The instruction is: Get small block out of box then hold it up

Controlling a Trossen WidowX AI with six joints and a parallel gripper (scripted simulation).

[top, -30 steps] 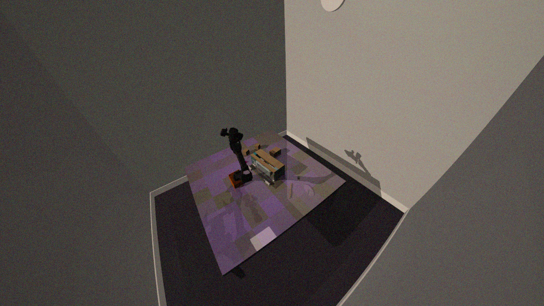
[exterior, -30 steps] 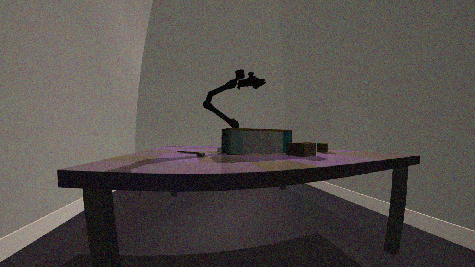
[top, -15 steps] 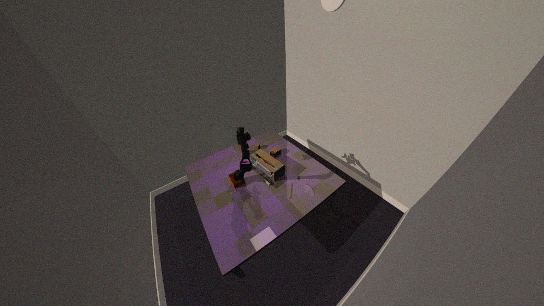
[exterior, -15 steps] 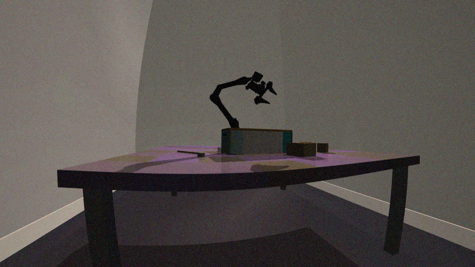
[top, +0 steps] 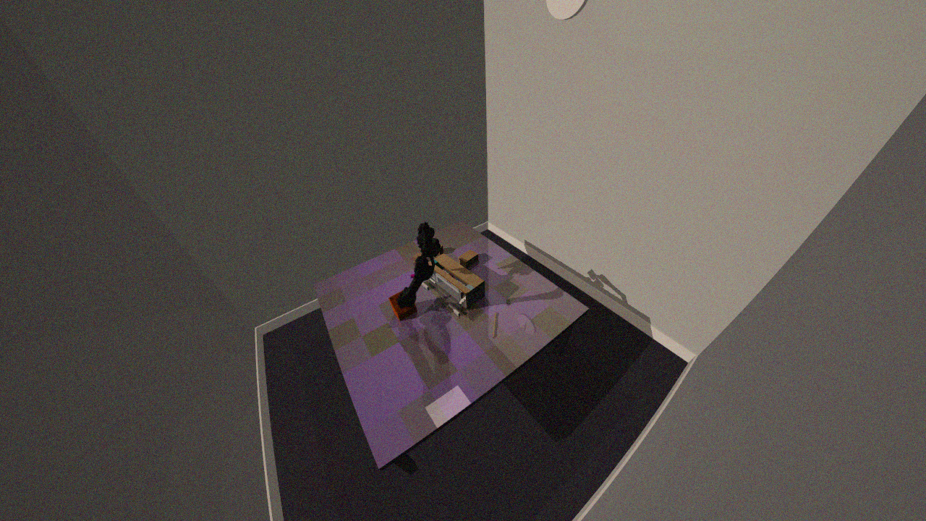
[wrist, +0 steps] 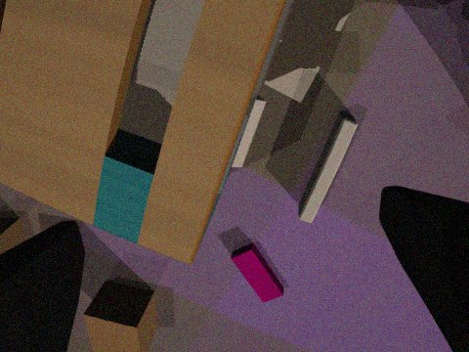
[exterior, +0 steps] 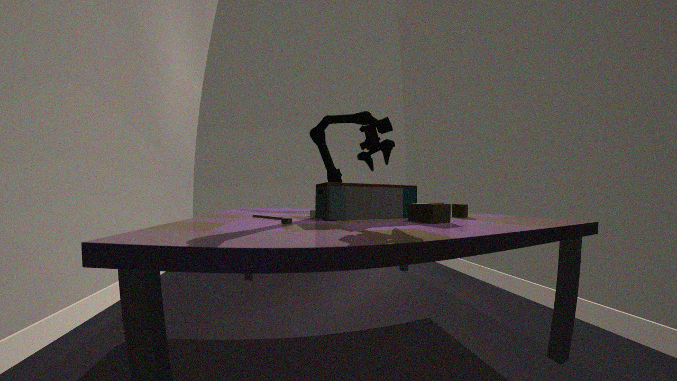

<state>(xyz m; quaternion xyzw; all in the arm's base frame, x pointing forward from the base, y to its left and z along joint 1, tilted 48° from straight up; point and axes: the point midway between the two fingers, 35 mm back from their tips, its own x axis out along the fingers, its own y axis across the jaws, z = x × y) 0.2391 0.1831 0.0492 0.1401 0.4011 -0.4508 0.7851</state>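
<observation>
The box (top: 461, 282) (exterior: 364, 201) (wrist: 222, 92) has a tan slatted top with a slot along it and teal ends. A small magenta block (wrist: 257, 274) (top: 412, 276) lies on the purple table (wrist: 339, 307), outside the box, just off its near corner. The box hides it in the exterior view. My gripper (exterior: 378, 160) (wrist: 234, 222) is open and empty. It hangs high above the box's right end, pointing down. The block sits between my two dark fingers in the wrist view, far below them.
A small tan cube (wrist: 120, 323) stands on the table near the block. Two tan blocks (exterior: 429, 212) (exterior: 459, 210) sit beside the box's right end. A clear part with pale bars (wrist: 328, 170) juts from the box's side. A thin stick (exterior: 272, 217) lies to the left.
</observation>
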